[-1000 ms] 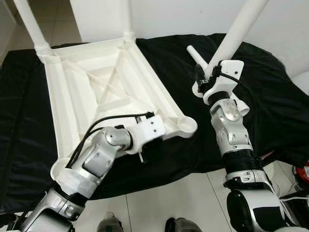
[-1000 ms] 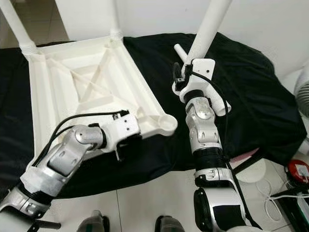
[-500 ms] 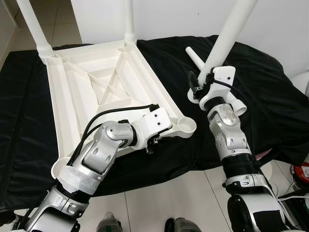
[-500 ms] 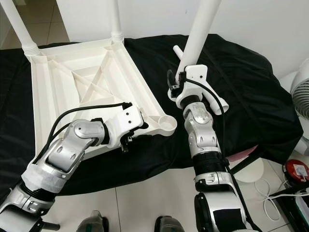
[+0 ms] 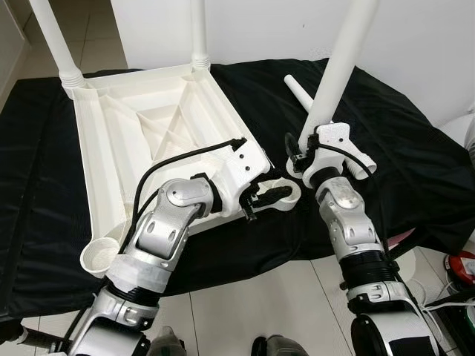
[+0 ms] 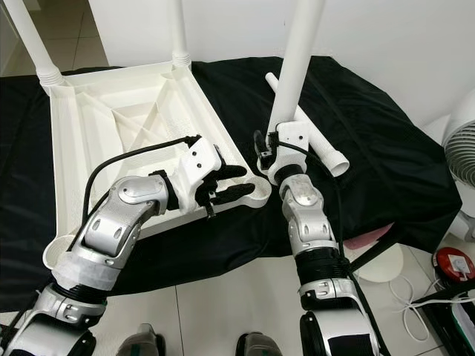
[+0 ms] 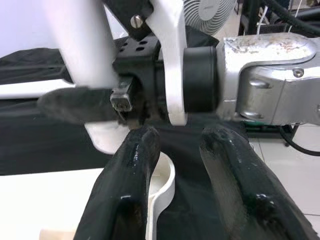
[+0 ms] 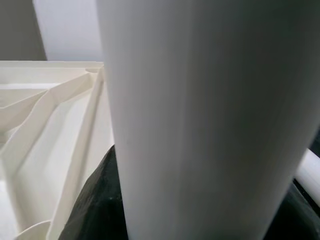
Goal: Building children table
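Note:
A white table top (image 5: 148,126) lies upside down on a black cloth, with two legs (image 5: 56,37) (image 5: 197,30) standing in its far corners. My left gripper (image 6: 234,183) is open at the near right corner socket (image 6: 260,194). In the left wrist view the socket rim (image 7: 162,190) sits between the two black fingers (image 7: 130,190). My right gripper (image 6: 269,148) is shut on a third white leg (image 6: 293,59), held nearly upright just right of and above that socket. A loose leg (image 6: 324,148) lies on the cloth behind it.
The near left corner socket (image 5: 100,256) lies behind the cloth's front edge. A white fan (image 6: 460,148) and a red object (image 6: 454,261) stand on the tiled floor at the right. A white wall rises behind the table.
My left gripper has slid right along the table's near edge to the corner socket. My right gripper has carried the leg left and closer to that socket, standing it more upright.

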You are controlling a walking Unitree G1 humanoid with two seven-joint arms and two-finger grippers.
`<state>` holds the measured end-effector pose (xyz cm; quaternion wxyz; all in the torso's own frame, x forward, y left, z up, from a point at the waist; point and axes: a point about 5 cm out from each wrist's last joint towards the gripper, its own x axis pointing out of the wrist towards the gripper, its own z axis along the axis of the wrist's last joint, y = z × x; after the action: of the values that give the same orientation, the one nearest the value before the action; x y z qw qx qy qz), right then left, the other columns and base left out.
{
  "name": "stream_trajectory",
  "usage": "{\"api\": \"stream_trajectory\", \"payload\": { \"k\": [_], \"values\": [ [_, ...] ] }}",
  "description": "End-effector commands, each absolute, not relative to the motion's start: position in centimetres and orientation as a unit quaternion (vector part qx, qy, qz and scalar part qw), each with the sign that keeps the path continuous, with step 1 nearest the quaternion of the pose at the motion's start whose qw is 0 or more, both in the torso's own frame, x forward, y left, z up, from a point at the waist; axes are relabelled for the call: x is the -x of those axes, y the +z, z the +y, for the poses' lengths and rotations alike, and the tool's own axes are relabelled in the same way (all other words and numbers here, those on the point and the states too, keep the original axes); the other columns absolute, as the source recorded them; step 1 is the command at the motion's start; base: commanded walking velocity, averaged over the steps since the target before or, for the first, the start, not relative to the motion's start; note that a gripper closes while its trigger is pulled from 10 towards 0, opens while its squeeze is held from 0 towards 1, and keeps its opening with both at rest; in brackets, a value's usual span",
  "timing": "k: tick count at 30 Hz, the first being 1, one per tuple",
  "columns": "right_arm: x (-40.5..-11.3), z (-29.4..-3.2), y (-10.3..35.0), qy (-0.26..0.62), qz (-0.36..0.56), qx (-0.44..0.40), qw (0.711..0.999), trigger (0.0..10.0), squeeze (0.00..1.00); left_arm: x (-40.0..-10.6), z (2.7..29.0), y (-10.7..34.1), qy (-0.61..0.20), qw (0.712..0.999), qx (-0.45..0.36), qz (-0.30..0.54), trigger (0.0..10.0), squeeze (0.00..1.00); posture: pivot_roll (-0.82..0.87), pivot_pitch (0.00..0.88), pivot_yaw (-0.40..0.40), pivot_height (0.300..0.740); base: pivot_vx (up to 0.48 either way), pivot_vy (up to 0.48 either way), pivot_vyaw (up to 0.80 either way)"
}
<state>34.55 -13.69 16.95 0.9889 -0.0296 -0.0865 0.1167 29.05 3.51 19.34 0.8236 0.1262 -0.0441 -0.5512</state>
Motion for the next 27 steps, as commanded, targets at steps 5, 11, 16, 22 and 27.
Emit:
{"api": "stream_trajectory", "payload": {
  "k": [5, 11, 16, 22, 27],
  "values": [
    [-33.2, -13.3, 16.3, 0.182, -0.091, 0.048, 0.978, 10.0, 0.0, -30.0, 4.7, 19.5, -0.44, 0.89, -0.096, -0.067, 10.0, 0.0, 0.04, 0.0, -0.031, 0.74, 0.0, 0.0, 0.0],
    [-32.4, -13.8, 15.1, 0.209, -0.076, 0.068, 0.973, 10.0, 0.0, -30.2, 5.5, 19.6, -0.432, 0.897, -0.078, -0.049, 10.0, 0.0, 0.05, 0.0, -0.022, 0.74, 0.0, 0.0, 0.0],
    [-32.0, -14.2, 14.3, 0.22, -0.065, 0.075, 0.97, 10.0, 0.0, -30.5, 6.1, 19.9, -0.419, 0.904, -0.068, -0.047, 10.0, 0.0, 0.05, 0.0, -0.01, 0.74, 0.0, 0.0, 0.0],
    [-31.6, -14.2, 13.0, 0.247, -0.049, 0.082, 0.964, 10.0, 0.0, -30.6, 6.5, 19.9, -0.408, 0.91, -0.067, -0.043, 10.0, 0.0, 0.05, 0.006, -0.008, 0.74, 0.0, 0.0, 0.0],
    [-31.5, -14.0, 12.7, 0.267, -0.052, 0.087, 0.958, 10.0, 0.0, -30.6, 6.6, 20.1, -0.405, 0.911, -0.066, -0.044, 10.0, 0.0, 0.05, 0.013, -0.004, 0.74, 0.0, 0.0, 0.0]
  ]
}}
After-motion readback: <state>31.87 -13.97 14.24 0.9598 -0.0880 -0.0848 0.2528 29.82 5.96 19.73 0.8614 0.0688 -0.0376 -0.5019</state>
